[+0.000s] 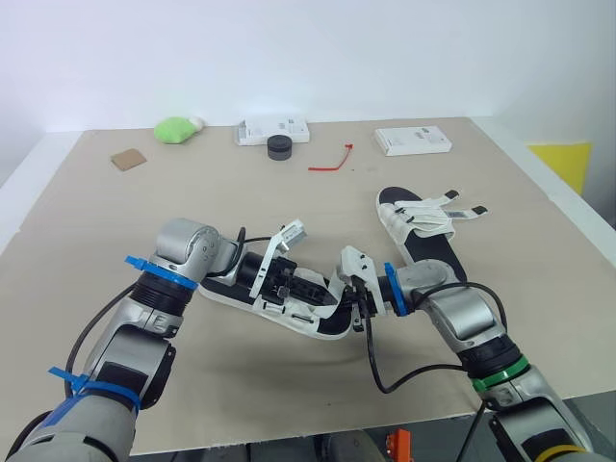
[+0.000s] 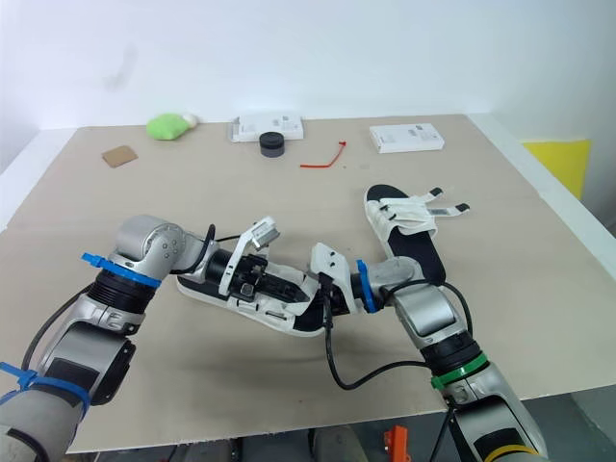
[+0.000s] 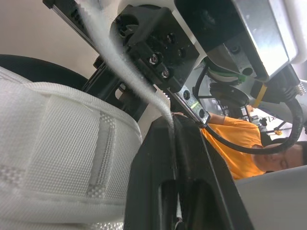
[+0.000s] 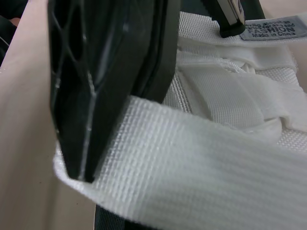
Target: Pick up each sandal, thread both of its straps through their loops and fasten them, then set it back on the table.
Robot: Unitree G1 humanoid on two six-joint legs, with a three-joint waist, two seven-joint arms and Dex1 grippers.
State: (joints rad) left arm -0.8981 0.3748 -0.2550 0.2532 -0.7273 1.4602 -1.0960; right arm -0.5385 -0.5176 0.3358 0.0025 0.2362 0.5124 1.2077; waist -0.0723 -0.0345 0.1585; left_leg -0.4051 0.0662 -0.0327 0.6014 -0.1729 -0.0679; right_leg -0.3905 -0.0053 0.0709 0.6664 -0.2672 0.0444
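Standing at the front edge of the table point(image 1: 192, 395), I see the near sandal point(image 1: 306, 322) low over the tabletop, close to the middle of that edge. Whether it rests on the top or is just lifted, I cannot tell. Its long axis runs slantwise, the left end further back and the right end nearer the front.

The two arms meet it from opposite ends. The left gripper point(image 1: 289, 284) is on the upper from the left, and the right gripper point(image 1: 354, 300) is at the right end.

In the right wrist view the black fingers point(image 4: 110, 72) are clenched on a broad white strap point(image 4: 201, 163). In the left wrist view the fingers look pressed together, with a thin white band point(image 3: 129, 72) running into the seam between them, so I judge that hand clamped on webbing too.

Any pull to thread it would, I think, go along the sandal's length toward the right arm.

The second sandal point(image 1: 423, 236) lies toward the right edge, lengthwise back to front, its straps loose and splayed rightward, nearer the right arm.
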